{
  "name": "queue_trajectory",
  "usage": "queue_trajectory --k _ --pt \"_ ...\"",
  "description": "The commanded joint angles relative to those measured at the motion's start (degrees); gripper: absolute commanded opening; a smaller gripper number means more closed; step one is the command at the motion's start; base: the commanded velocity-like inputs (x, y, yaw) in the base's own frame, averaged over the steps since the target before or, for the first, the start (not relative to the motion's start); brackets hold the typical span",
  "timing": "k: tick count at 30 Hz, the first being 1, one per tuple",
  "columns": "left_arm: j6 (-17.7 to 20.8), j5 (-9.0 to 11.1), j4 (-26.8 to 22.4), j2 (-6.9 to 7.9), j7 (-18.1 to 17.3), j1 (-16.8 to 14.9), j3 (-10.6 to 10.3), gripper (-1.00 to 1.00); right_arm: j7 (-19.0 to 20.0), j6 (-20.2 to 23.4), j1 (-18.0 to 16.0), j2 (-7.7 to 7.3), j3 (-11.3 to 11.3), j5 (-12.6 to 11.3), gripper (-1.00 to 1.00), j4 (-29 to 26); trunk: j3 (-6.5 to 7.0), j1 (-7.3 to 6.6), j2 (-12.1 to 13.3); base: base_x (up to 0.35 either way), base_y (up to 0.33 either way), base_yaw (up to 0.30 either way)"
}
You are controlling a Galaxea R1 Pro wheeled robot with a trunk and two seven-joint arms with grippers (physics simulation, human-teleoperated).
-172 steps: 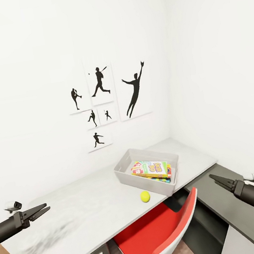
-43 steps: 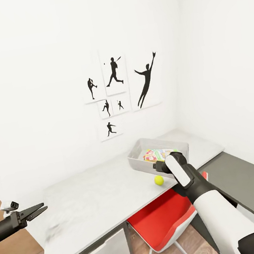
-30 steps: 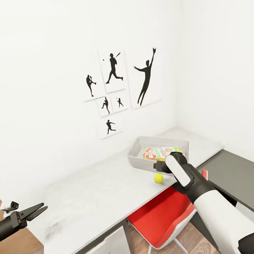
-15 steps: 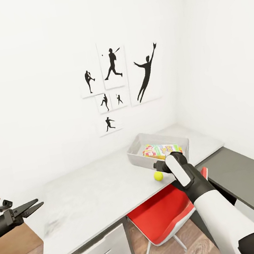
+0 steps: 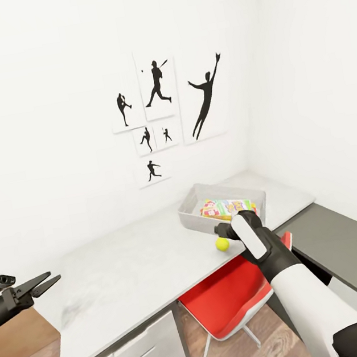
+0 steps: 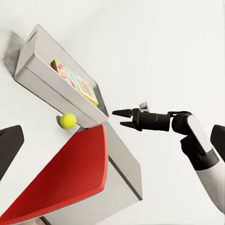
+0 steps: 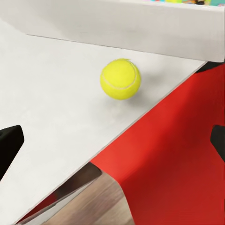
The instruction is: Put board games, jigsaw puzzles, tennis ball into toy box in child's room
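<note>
**Right arm poised near the tennis ball by the toy box**

Here, in the head view, a white table [image 5: 129, 267] runs along the wall, and the grey toy box [image 5: 191, 218] sits toward its far right end with colourful board games [image 5: 226, 208] lying inside. The tennis ball [image 5: 222, 244] rests on the table just in front of the box, close to the table's front edge and above a red chair [image 5: 232, 299]. The right arm reaches forward with its wrist just beside the ball; from here the arm hides the right gripper's fingers. The left gripper [image 5: 38, 285] hangs well apart from the ball, off the table's left end, with its fingers parted. Black player silhouettes [image 5: 158, 84] hang on the wall above the table.

In the left wrist view, the toy box [image 6: 42, 75] and the games [image 6: 75, 84] in it show, with the ball [image 6: 68, 121] lying against the table just beside the box wall and next to the red chair [image 6: 70, 178]. The right gripper [image 6: 117, 118] points toward the box corner, its two dark fingers slightly apart with nothing between them.

In the right wrist view, the ball [image 7: 120, 78] lies on the table [image 7: 47, 122] near the box wall [image 7: 131, 23], between the gripper's two dark fingertips [image 7: 9, 140], which stand wide apart at the picture's edges, clear of the ball.
</note>
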Motion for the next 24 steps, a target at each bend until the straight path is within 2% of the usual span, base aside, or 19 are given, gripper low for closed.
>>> queue_trajectory --k 1,9,18,24 --pt "0.89 -0.03 -0.5 -0.03 -0.23 -0.06 0.0 1.0 -0.6 0.07 -0.17 0.02 0.1 -0.57 1.0 -0.04 -0.23 0.04 -0.13 0.0 0.0 0.0" --pt "3.56 -0.41 -2.28 -0.17 -0.23 -0.09 -0.05 1.0 -0.6 0.08 -0.58 0.06 0.1 -0.57 1.0 -0.04 -0.98 0.04 -0.13 0.0 0.0 0.0" --pt "4.05 -0.09 -2.48 0.05 -0.23 -0.1 0.1 1.0 -0.6 0.08 -0.83 -0.26 0.1 -0.56 1.0 -0.03 -1.82 0.04 -0.13 0.0 0.0 0.0" --pt "4.07 0.08 -2.4 0.69 -0.23 -0.05 1.19 1.0 -0.6 0.08 -1.37 -0.43 0.1 -0.6 1.0 0.04 -2.38 0.04 -0.13 0.0 0.0 0.0"
